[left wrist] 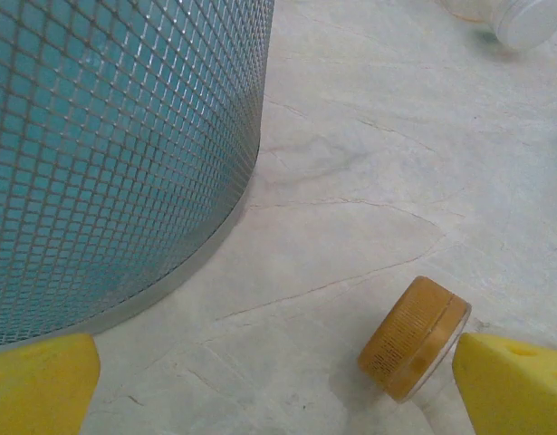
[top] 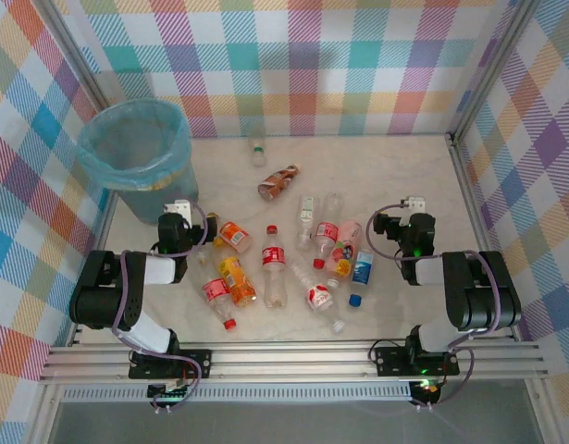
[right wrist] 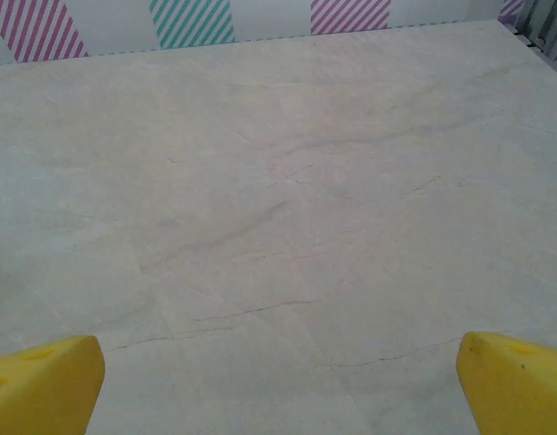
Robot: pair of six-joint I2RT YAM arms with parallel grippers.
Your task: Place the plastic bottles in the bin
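Plastic bottles (top: 274,264) lie loose at centre, bin (top: 141,199) at ten o'clock awaiting them; left fingers (left wrist: 43,385) and right fingers (right wrist: 513,381) spread empty, ready.

Bin (top: 147,192) at the table's (top: 395,176) far left corner, bottles (top: 274,264) strewn rightward across the middle.

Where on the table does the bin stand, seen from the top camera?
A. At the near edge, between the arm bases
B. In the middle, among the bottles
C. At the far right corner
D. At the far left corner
D: the bin stands at the far left corner of the table, while the plastic bottles lie scattered across the middle.
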